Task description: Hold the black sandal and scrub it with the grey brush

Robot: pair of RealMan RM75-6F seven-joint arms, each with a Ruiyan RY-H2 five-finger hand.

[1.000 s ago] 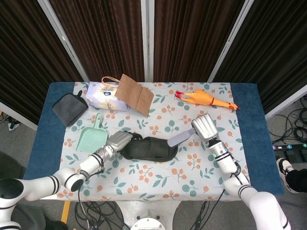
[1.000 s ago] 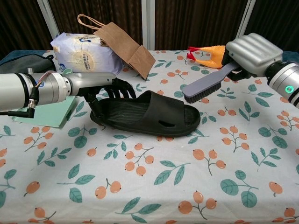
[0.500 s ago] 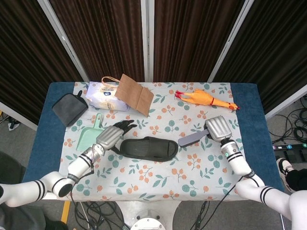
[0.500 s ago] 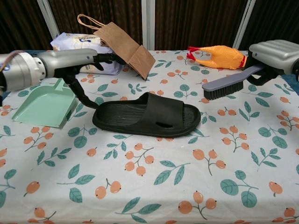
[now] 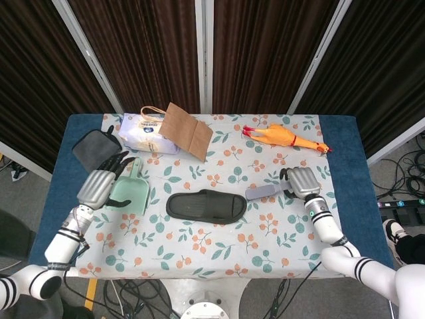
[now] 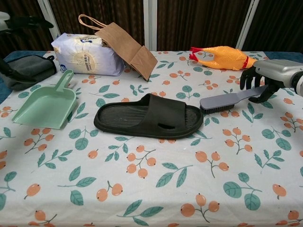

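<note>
The black sandal lies flat in the middle of the table with nothing touching it. Just right of its toe end the grey brush rests on the cloth, bristles down. My right hand is open at the brush's handle end, no longer gripping it. My left hand is far left of the sandal, by the left side of the green dustpan, fingers spread and holding nothing. The chest view shows only its dark fingers at the top left corner.
A green dustpan lies left of the sandal. At the back are a grey pouch, a white packet, a brown paper bag and an orange rubber chicken.
My left hand has let go of the sandal's heel and drawn back to the left. My right hand has pulled right and lowered the brush onto the table.
</note>
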